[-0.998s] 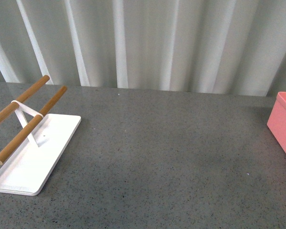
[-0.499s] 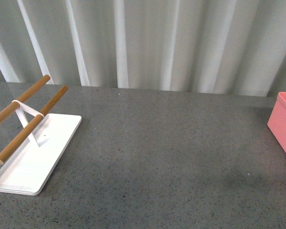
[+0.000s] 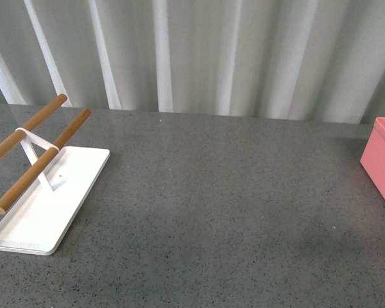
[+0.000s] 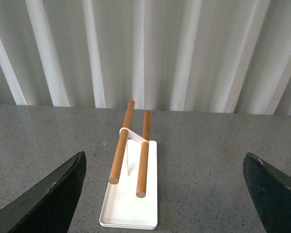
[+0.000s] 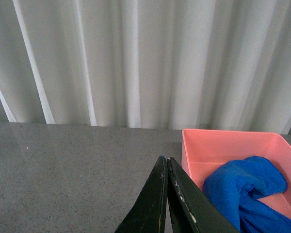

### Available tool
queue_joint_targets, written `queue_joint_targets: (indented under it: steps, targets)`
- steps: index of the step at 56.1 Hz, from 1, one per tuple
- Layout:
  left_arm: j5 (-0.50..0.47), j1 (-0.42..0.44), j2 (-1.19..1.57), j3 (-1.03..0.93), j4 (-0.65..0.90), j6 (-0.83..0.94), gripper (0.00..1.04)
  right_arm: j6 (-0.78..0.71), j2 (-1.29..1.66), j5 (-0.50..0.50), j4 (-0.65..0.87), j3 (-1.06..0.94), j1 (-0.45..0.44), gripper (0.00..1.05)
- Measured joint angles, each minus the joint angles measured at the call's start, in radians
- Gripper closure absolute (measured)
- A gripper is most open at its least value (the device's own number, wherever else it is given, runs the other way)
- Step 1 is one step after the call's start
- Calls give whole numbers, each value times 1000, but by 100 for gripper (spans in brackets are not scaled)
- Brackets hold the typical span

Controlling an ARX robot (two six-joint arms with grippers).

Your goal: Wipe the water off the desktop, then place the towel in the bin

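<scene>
The blue towel (image 5: 250, 191) lies crumpled inside the salmon-pink bin (image 5: 223, 148) in the right wrist view. My right gripper (image 5: 166, 160) is shut and empty, held above the desktop (image 5: 63, 174) just beside the bin's near wall. In the front view only a corner of the bin (image 3: 382, 160) shows at the right edge on the grey speckled desktop (image 3: 218, 205); the towel and both arms are out of that view. My left gripper (image 4: 165, 174) is open and empty, its fingers (image 4: 48, 199) wide apart above the desktop (image 4: 203, 165).
A flat white tray (image 3: 35, 221) with two wooden rods (image 3: 42, 160) on a stand sits at the desktop's left; it also shows in the left wrist view (image 4: 131, 213). A white pleated curtain (image 3: 199, 54) hangs behind the desktop.
The front view has shifted slightly: the tray, rods and bin sit a little higher in the picture than before. No object has moved on the desktop.
</scene>
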Motion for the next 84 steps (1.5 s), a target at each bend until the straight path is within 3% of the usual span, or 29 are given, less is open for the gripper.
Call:
queue_joint_targets:
  steps: [40,47,63,84]
  targets:
    - [0,0,0,0,0,0,7,3,-232,0,-229,-1,0,101]
    - [0,0,0,0,0,0,7,4,-368,0,-398,-1,0,101]
    - [0,0,-1,0,-1,0,7,3,-403,0,-406,-1,0,101]
    - [0,0,-1,0,-1,0,7,4,-403,0,-406,-1,0,37]
